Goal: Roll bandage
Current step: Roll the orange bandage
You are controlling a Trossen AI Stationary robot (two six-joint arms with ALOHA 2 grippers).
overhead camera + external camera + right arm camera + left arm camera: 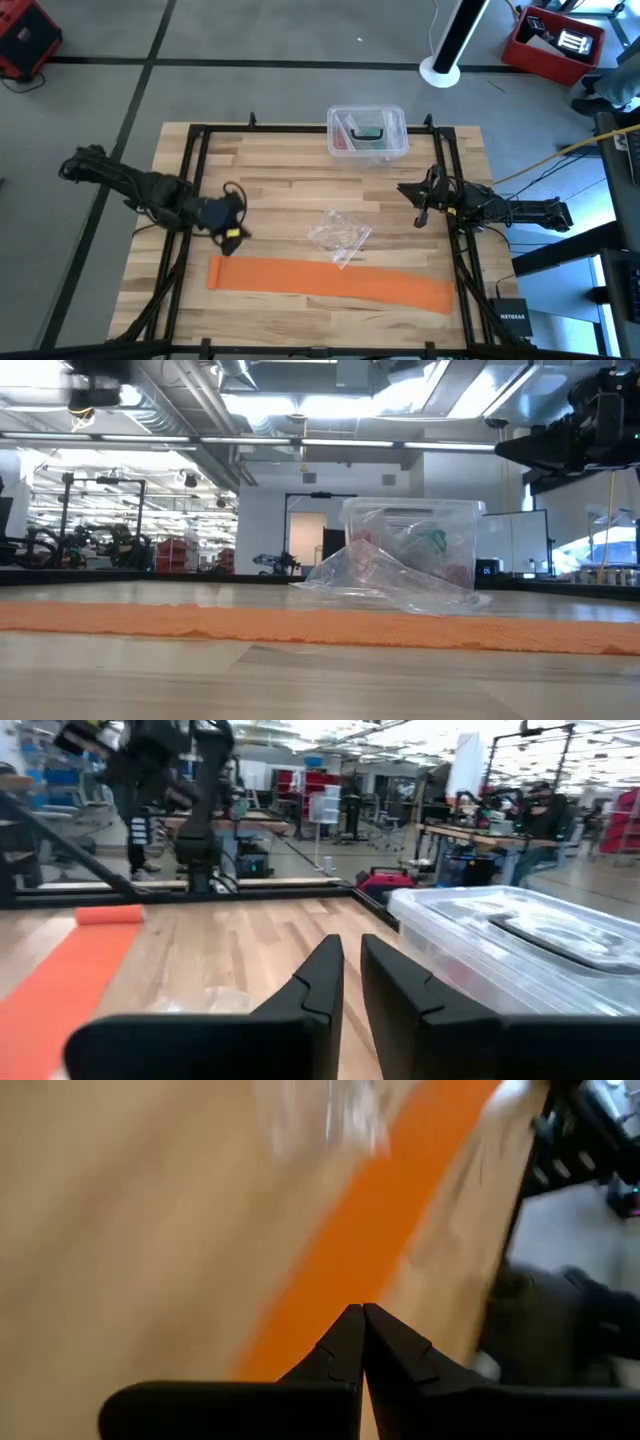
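High view shows us the left claw (232,233) hanging over the left part of the pale wooden slatted surface (270,170), just above the left end of the bright orange band of soft fabric (330,281). In the left wrist view its two dark fingers (340,1348) are pressed together tip to tip and pinch nothing, with the orange band (370,1240) running away beneath them.

We see the band lying flat and stretched out along the near edge of the surface, from the left side almost to the right frame rail. Its left end looks slightly thickened, like a small fold or first turn; in the right wrist view that far end (110,915) reads as a low rounded ridge.

We find the right claw (422,205) near the right edge of the surface, well apart from the band. In the right wrist view its fingers (320,982) stand with only a narrow gap between them, and nothing sits in that gap.

Between the two arms lies a crumpled clear plastic wrapper (339,236), just beyond the band's middle. At the far edge stands a clear plastic lidded box (367,133) with small items inside. In the low view the wrapper (385,582) sits in front of the box (415,525).
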